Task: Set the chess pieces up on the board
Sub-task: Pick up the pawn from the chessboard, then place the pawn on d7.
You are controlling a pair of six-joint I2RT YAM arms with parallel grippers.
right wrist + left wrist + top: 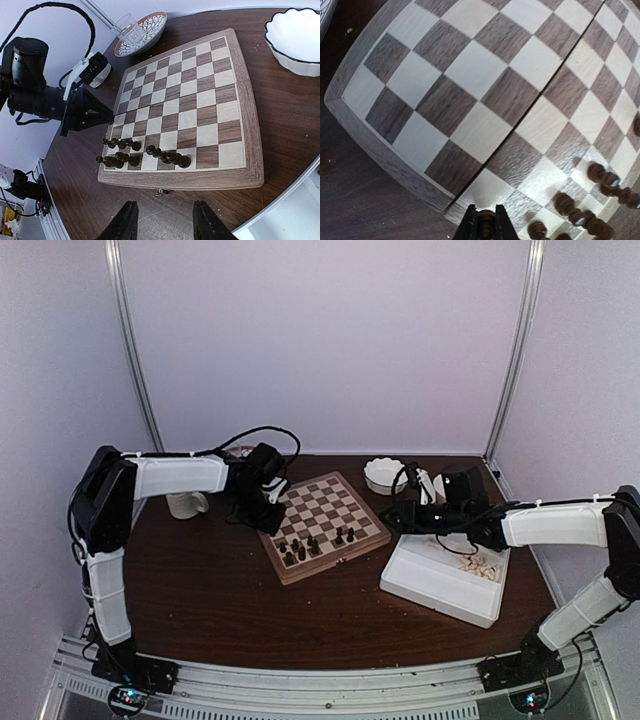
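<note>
The board (330, 512) lies mid-table, with several dark chess pieces (300, 548) standing on its two near rows. At the board's left edge my left gripper (271, 522) is shut on a dark chess piece (486, 222), which sits between its fingers just over a pale edge square; the right wrist view shows the left gripper (110, 119) beside the dark pieces (145, 152). Off the board's right side my right gripper (390, 517) is open, and its fingers (125, 222) hang over bare table with nothing between them. Pale chess pieces (486, 562) lie in the white tray (440, 585).
A white bowl (384, 476) stands behind the right gripper. A white mug (187, 504) is left of the board, below the left arm. A patterned plate (150, 27) with a glass (129, 31) sits behind the board's far left corner.
</note>
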